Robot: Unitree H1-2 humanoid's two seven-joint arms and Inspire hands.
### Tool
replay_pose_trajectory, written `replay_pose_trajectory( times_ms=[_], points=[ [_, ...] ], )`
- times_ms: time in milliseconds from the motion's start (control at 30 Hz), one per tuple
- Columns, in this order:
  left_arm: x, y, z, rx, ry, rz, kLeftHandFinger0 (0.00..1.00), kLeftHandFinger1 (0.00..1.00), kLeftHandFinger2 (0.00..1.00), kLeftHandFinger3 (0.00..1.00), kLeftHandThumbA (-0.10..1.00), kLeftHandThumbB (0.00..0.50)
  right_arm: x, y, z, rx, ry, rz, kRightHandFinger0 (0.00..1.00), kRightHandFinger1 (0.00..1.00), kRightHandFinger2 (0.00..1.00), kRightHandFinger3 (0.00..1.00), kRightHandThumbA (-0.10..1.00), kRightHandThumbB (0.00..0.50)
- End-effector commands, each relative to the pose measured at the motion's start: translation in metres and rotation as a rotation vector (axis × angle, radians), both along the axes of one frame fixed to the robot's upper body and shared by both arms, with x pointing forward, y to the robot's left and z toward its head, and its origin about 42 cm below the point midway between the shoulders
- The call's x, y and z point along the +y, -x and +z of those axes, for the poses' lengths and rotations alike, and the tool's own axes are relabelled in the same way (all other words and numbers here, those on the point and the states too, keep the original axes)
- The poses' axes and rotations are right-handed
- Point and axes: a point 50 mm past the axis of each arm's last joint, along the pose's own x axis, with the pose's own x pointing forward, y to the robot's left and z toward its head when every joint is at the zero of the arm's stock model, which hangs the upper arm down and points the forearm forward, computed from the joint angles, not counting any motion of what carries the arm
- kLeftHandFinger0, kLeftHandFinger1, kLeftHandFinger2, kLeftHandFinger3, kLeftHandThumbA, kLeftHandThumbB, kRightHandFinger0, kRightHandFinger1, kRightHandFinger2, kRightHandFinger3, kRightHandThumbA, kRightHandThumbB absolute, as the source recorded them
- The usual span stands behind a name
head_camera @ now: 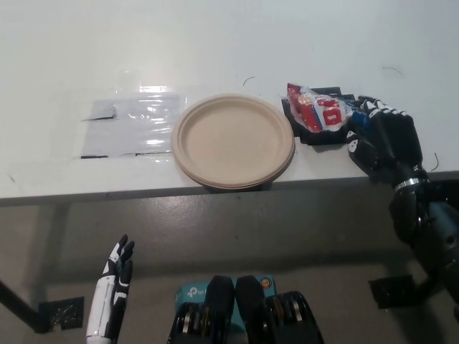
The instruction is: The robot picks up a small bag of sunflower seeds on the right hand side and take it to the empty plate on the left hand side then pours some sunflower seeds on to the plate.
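Black right hand (380, 136) clenched on the seed bag beside the plate

Crinkled red, white and blue plastic bag of sunflower seeds (320, 115) is held at its right end by that hand, its free end poking left over a dark patch (315, 135) on the white bench (215, 43), just beside the rim of the round beige paper plate (234, 140), which lies bare. Whether the bag has cleared the bench surface cannot be told. My reading: the pickup is done and the carry toward the plate is in hand. Next, the bag needs to go left until its mouth hangs over the plate's middle, then tip so seeds spill out; which end is open cannot be seen. White left hand (115, 283) rests low, below the bench edge, fingers loose and holding nothing.
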Motion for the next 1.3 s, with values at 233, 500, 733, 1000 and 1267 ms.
replay_pose_trajectory(
  times_ms=[233,500,733,1000,1267],
  points=[
    [0.000,-0.004,0.009,-0.069,-0.003,0.017,1.00,1.00,1.00,1.00,1.00,0.114,0.039,0.018,-0.025,0.028,-0.151,0.080,0.00,0.40,0.88,0.83,-0.10,0.136],
    [0.000,-0.004,0.010,-0.068,-0.008,0.015,1.00,1.00,1.00,1.00,1.00,0.114,0.065,0.013,-0.013,0.009,-0.151,0.151,0.00,0.38,0.82,0.78,-0.10,0.158],
    [0.000,-0.004,0.010,-0.067,-0.008,0.011,1.00,1.00,1.00,1.00,1.00,0.124,0.078,0.012,-0.010,-0.009,-0.135,0.179,0.00,0.37,0.82,0.84,-0.10,0.163],
    [-0.001,-0.005,0.012,-0.070,-0.027,0.004,1.00,1.00,1.00,1.00,1.00,0.105,0.080,0.006,-0.004,-0.024,0.049,0.252,0.00,0.40,0.88,0.84,-0.10,0.135],
    [-0.001,-0.005,0.012,-0.075,-0.036,-0.003,1.00,1.00,1.00,1.00,1.00,0.124,0.075,-0.007,0.018,-0.134,0.313,0.299,0.00,0.28,0.72,0.62,-0.10,0.199]
  ],
)
